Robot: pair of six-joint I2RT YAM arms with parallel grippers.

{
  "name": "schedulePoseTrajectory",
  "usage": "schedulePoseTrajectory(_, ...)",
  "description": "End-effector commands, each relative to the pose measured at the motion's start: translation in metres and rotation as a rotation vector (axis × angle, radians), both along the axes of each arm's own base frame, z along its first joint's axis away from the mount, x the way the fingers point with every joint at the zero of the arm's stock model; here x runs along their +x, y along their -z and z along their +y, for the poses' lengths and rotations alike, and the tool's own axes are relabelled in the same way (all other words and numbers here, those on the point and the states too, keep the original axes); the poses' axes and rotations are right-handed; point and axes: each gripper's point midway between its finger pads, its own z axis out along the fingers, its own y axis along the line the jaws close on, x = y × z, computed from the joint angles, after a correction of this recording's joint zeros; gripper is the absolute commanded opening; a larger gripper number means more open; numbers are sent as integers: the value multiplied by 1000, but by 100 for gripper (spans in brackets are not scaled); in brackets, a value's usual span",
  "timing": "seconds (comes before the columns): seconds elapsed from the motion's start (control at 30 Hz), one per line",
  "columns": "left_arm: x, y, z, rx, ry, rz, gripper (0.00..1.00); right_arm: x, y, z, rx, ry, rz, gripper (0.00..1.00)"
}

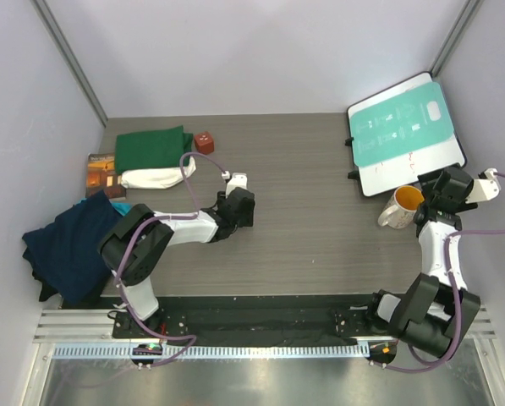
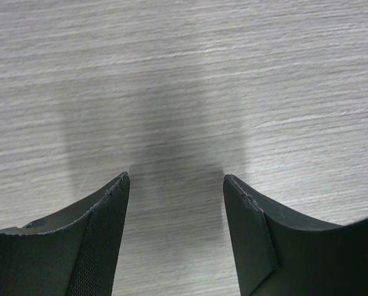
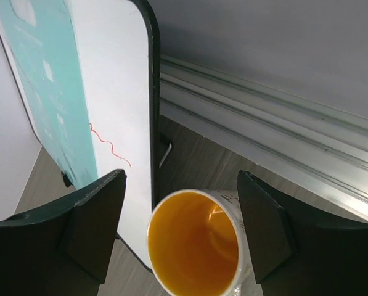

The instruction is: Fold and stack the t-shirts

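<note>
A folded dark green t-shirt (image 1: pixel 152 147) lies at the back left, with a rolled cream-white t-shirt (image 1: pixel 157 177) just in front of it. A crumpled navy blue t-shirt (image 1: pixel 70 247) lies at the left table edge. My left gripper (image 1: pixel 238 180) is open and empty over bare wood (image 2: pixel 177 179) near the table's middle, right of the white shirt. My right gripper (image 1: pixel 431 193) is open at the far right, its fingers (image 3: pixel 97 216) above and just right of a white mug with an orange inside (image 3: pixel 196 250), not closed on it.
A teal-and-white board (image 1: pixel 404 131) lies at the back right, next to the mug (image 1: pixel 401 206). A small red-brown block (image 1: pixel 204 142) sits right of the green shirt. A brown book (image 1: pixel 101 173) lies left of the white shirt.
</note>
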Motion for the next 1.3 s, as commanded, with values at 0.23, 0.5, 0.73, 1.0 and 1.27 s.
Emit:
schedulePoseTrajectory(0.23,-15,24,3,50,39,107,62,71,19,3,105,-156,-172,78)
schedulePoseTrajectory(0.5,-13,28,-2,62,62,124,62,115,22,15,166,-308,-251,76)
schedulePoseTrajectory(0.73,-13,29,-3,64,64,128,61,133,28,17,168,-372,-270,75)
schedulePoseTrajectory(1.0,-10,30,-6,66,72,129,61,161,21,22,186,-444,-336,72)
schedulePoseTrajectory(1.27,-11,32,-6,75,73,146,60,185,19,46,207,-559,-349,58)
